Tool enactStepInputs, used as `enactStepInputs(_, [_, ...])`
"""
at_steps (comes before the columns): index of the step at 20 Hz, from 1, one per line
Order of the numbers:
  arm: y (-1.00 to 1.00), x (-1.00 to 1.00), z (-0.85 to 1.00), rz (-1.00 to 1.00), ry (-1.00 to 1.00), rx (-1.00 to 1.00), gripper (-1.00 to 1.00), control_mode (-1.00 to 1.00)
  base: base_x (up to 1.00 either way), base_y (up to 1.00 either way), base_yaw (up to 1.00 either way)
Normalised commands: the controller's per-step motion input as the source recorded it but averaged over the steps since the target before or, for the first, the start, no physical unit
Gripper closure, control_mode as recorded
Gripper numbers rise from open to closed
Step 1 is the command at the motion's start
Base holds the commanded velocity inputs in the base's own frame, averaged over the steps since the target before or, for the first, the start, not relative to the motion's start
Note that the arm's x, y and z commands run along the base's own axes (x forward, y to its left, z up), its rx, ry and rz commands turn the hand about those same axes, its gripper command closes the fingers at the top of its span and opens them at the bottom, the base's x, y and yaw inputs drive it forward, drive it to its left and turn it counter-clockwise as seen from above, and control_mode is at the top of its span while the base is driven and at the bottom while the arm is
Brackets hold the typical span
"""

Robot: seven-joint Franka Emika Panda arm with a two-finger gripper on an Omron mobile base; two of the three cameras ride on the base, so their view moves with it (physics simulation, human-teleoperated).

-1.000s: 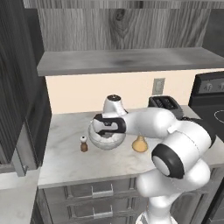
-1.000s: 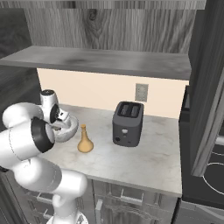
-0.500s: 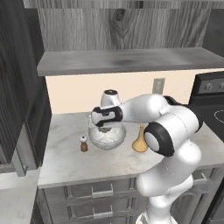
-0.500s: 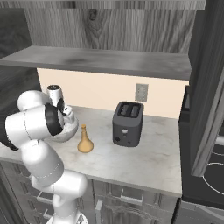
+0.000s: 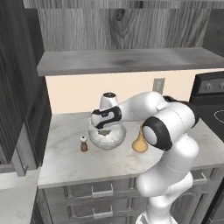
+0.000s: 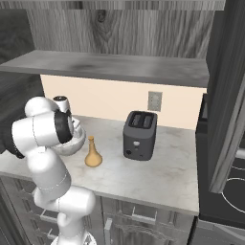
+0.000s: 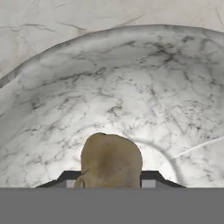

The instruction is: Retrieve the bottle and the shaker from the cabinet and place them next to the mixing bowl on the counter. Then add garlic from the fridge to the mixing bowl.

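Gripping garlic (image 7: pixel 111 159): tan rounded lump clamped between gripper (image 7: pixel 111 181) jaws, inside bowl (image 7: pixel 131 87). Bowl: round, opaque white, grey marble-like veins. Beside bowl on marbled counter (image 5: pixel 65 162): brown shaker (image 5: pixel 83 143), gourd-shaped bottle (image 5: pixel 140 139).

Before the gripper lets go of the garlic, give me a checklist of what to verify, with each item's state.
1. Garlic held between the gripper tips: ok, the jaws sit shut on its two sides in the hand view.
2. Gripper over the mixing bowl: ok, the hand view looks straight down into the bowl's inside.
3. Garlic resting on the bowl's bottom: cannot tell.
4. Bottle beside the bowl on the counter: ok, upright on its right in the left base view.
5. Shaker beside the bowl: ok, upright on its left.
6. Toaster clear of the drop: ok, well off to the side.
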Motion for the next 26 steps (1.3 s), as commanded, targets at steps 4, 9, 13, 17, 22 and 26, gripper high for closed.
enactStepInputs(4, [0.00,0.00,-0.18,-0.01,0.02,0.00,1.00,-1.00,0.00,0.00,0.00])
enactStepInputs(9, [0.00,0.00,0.00,0.00,0.00,0.00,-1.00,-1.00,0.00,0.00,0.00])
enactStepInputs(13, [0.00,-0.12,0.00,0.00,0.00,0.00,-1.00,-1.00,0.00,0.00,0.00])
enactStepInputs(17, [0.00,-0.37,0.02,-0.02,0.00,0.00,-1.00,-1.00,0.00,0.00,0.00])
enactStepInputs(22, [0.00,-0.34,0.35,-0.05,0.00,0.00,-1.00,-1.00,0.00,0.00,0.00])
enactStepInputs(26, [-0.01,-0.29,0.60,-0.12,0.00,0.00,-1.00,-1.00,0.00,0.00,0.00])
